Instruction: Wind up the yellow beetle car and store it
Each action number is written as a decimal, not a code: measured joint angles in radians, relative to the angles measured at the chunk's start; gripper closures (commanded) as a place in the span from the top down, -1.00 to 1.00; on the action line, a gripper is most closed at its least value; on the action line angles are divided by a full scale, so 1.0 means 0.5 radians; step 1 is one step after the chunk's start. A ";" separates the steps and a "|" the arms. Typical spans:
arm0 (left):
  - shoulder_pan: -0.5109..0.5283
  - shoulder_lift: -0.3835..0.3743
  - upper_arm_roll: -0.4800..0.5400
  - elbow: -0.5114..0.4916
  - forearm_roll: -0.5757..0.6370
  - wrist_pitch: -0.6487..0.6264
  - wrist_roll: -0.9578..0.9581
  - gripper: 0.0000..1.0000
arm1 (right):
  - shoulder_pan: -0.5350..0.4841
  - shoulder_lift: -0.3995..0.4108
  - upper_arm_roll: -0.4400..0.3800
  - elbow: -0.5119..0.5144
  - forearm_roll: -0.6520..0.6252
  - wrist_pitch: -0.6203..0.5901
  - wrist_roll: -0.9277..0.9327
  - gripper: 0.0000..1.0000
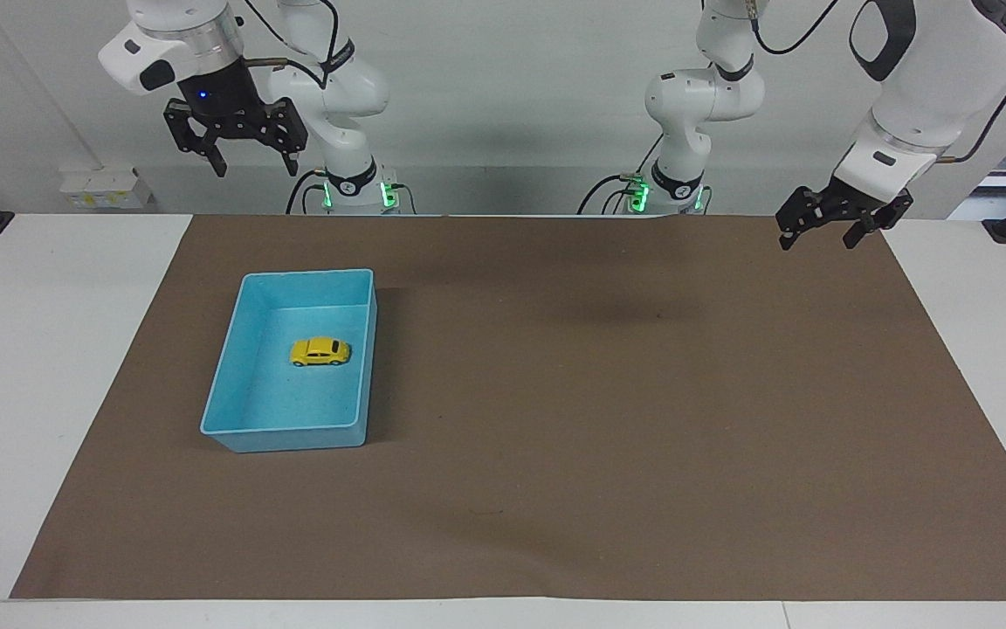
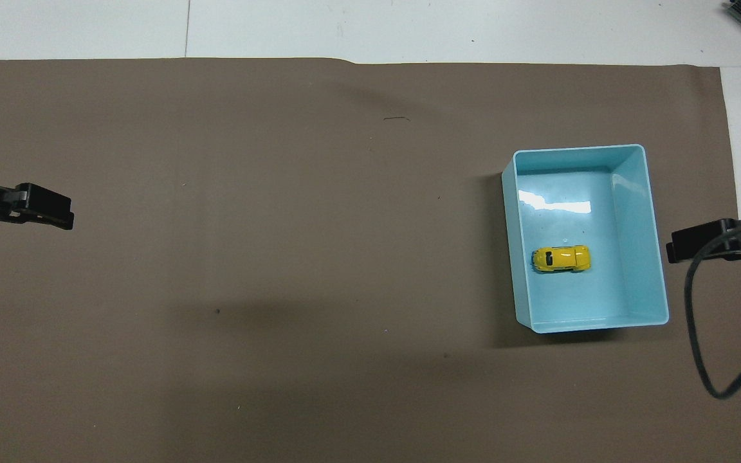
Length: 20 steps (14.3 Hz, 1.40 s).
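One cam sits high across the table, facing the robots. The other hangs above the robots' end, looking steeply down and forward. Both are set well back and share the brown mat [image 1: 608, 393] and light-blue bin [image 1: 363, 367].
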<state>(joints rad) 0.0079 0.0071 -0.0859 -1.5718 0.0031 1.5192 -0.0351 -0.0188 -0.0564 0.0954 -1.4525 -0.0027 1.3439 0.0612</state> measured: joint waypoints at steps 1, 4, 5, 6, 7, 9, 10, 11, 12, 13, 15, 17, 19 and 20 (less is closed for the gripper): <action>0.000 0.000 0.000 0.000 0.000 0.000 0.000 1.00 | 0.004 0.000 0.004 -0.006 0.001 0.009 0.000 1.00; 0.000 0.000 0.000 0.000 0.000 0.000 0.000 1.00 | 0.049 0.000 0.021 -0.008 0.002 0.023 0.004 1.00; 0.000 0.000 0.000 0.000 0.000 0.000 0.000 1.00 | 0.050 0.000 0.021 -0.008 0.002 0.032 0.005 1.00; 0.000 0.000 0.000 0.000 0.000 0.000 0.000 1.00 | 0.049 0.000 0.015 -0.009 0.002 0.042 0.005 1.00; 0.000 0.000 0.000 0.000 0.000 0.000 0.000 1.00 | 0.047 0.000 0.006 -0.011 0.002 0.051 0.005 1.00; 0.000 0.000 0.000 0.000 0.000 0.000 0.000 1.00 | 0.041 0.000 -0.006 -0.014 0.002 0.062 0.005 1.00; 0.000 0.000 0.000 0.000 0.000 0.000 0.000 1.00 | 0.039 0.000 -0.008 -0.015 0.002 0.063 0.005 1.00; 0.000 0.000 0.000 0.000 0.000 0.000 0.000 1.00 | 0.038 0.000 -0.008 -0.016 0.002 0.069 0.006 1.00; 0.000 0.000 0.000 0.000 0.000 0.000 0.000 1.00 | 0.037 0.000 -0.008 -0.018 0.002 0.080 0.006 1.00; 0.000 0.000 0.000 0.000 0.000 0.000 0.000 1.00 | 0.034 0.001 -0.008 -0.021 0.002 0.096 0.006 1.00; 0.000 0.000 0.000 0.000 0.000 0.000 0.000 1.00 | 0.022 0.004 -0.009 -0.030 0.002 0.124 0.006 1.00; 0.000 0.000 0.000 0.000 0.000 0.000 0.000 1.00 | 0.016 0.010 -0.010 -0.058 0.002 0.143 0.006 1.00; 0.000 0.000 0.000 0.000 0.000 0.000 0.000 1.00 | 0.012 0.014 -0.011 -0.085 0.002 0.179 0.006 1.00; 0.000 0.000 0.000 0.000 0.000 0.000 0.000 1.00 | 0.006 0.018 -0.011 -0.100 0.002 0.208 0.006 1.00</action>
<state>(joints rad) 0.0079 0.0070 -0.0859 -1.5718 0.0030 1.5192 -0.0352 -0.0159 -0.0473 0.0900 -1.5023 -0.0016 1.4477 0.0640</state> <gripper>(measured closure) 0.000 0.000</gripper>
